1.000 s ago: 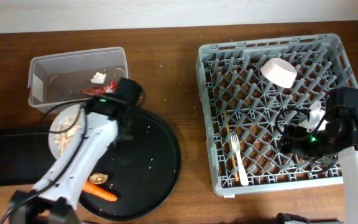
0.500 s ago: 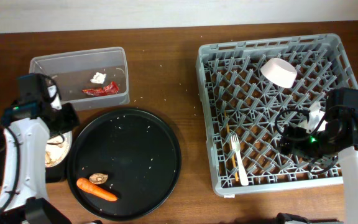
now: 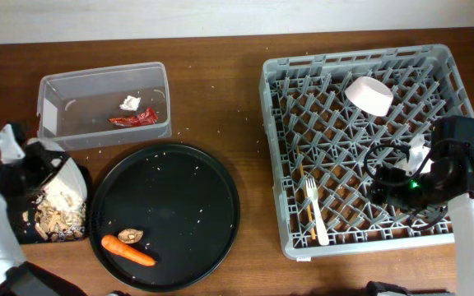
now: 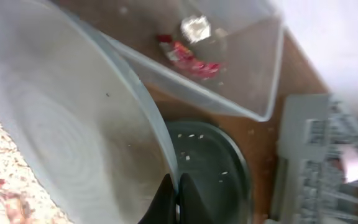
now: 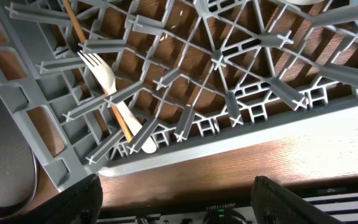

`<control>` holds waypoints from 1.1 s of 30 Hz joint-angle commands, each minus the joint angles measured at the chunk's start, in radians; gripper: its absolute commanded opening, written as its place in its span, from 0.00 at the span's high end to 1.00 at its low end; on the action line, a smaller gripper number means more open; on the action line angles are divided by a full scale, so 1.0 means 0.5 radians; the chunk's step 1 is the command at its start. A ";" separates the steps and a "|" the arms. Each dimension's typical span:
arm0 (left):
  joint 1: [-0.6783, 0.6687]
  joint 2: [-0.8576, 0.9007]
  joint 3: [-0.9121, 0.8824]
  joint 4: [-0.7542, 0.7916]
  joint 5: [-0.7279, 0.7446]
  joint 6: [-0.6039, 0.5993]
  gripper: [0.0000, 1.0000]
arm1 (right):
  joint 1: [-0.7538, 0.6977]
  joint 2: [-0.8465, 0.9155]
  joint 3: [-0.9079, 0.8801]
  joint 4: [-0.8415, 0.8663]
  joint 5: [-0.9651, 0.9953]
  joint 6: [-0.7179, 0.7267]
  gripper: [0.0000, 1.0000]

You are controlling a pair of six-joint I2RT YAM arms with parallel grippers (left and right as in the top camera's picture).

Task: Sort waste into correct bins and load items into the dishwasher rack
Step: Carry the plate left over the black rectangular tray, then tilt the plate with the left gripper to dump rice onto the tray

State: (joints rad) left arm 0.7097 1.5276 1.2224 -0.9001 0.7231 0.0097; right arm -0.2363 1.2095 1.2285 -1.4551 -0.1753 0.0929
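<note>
Since the earlier frame the left arm has swung outward. The white plate now tilts over the black tray, with scraps on the tray. The wrist view shows the left gripper clamped on the plate's rim. The red wrapper lies in the clear tub. The right gripper gapes empty over the rack, near the fork.

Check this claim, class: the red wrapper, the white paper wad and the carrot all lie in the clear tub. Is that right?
Not quite. The red wrapper and the white paper wad lie in the clear tub, but the carrot lies on the round black tray, as the overhead view shows.
</note>
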 commanded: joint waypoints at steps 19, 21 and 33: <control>0.638 -0.045 -0.095 0.041 1.181 0.066 1.00 | -0.014 0.003 0.008 -0.009 -0.009 -0.021 0.21; 0.658 -0.045 -0.095 0.041 1.181 0.066 1.00 | -0.014 0.003 0.008 -0.009 -0.009 -0.021 0.21; 0.700 -0.046 -0.095 -0.049 1.091 0.008 1.00 | -0.014 0.003 0.008 -0.016 -0.009 -0.021 0.21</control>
State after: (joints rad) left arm 1.0534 1.5276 1.1797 -0.9195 1.2655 0.0002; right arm -0.2363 1.2106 1.2285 -1.4601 -0.1753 0.0933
